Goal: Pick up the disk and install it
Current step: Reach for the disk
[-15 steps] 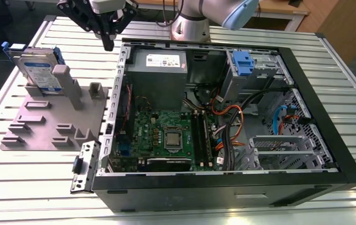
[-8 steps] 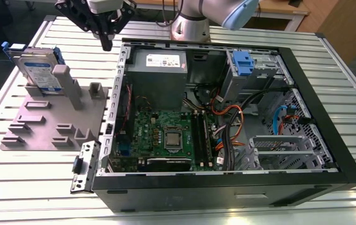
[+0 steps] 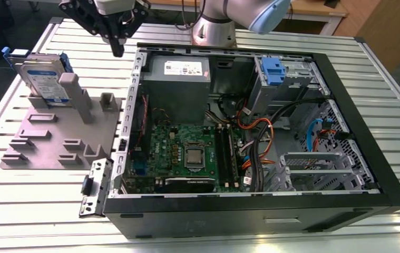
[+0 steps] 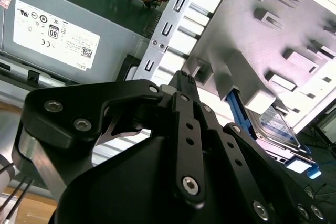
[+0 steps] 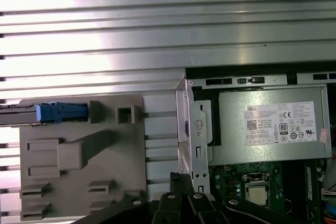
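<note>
The disk [image 3: 43, 77] stands upright on its edge in a slot of the grey fixture plate [image 3: 41, 145] at the exterior view's left. It is silver, with a white-and-blue label and a blue carrier frame. My gripper [image 3: 118, 50] hangs above the gap between the fixture and the computer case, to the right of the disk and apart from it. Its black fingers are shut together with nothing between them. In the second wrist view the disk [image 4: 274, 129] lies beyond the closed gripper [image 4: 182, 77]. The first wrist view shows the disk [image 5: 59, 113] edge-on and the gripper [image 5: 181, 181].
An open black computer case [image 3: 368, 132] lies on the slatted metal table [image 3: 45, 211]. Inside are a grey power supply [image 3: 178, 74], a motherboard [image 3: 189, 153], loose cables and a grey drive cage with a blue tab [image 3: 273, 71]. The fixture carries several raised blocks.
</note>
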`<state>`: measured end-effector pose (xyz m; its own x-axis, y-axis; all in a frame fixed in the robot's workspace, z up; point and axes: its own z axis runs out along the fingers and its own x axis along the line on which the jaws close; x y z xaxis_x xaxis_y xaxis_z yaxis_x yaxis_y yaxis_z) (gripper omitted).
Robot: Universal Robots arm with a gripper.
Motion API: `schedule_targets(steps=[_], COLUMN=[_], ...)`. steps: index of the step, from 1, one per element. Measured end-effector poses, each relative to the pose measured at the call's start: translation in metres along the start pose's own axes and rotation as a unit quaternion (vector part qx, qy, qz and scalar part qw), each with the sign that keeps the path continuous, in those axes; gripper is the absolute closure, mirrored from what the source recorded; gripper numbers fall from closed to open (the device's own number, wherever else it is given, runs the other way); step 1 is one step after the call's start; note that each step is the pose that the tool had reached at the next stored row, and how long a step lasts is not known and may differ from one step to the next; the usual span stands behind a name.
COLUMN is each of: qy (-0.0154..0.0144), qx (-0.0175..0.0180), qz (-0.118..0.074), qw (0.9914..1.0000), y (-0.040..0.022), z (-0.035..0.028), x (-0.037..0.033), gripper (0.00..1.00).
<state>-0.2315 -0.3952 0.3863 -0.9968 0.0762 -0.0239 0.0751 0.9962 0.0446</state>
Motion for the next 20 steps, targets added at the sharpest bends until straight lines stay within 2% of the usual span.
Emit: schedule_targets(steps=[10,12,20], qy=[0.0,0.0,0.0], qx=[0.0,0.0,0.0], qz=[0.0,0.0,0.0], qw=[1.0,1.0,1.0], y=[0.0007,0.0001,0.0], z=[0.0001,0.0006,0.0006], x=[0.0065,0.0136,0.0153], gripper=[0.89,0.89,0.89])
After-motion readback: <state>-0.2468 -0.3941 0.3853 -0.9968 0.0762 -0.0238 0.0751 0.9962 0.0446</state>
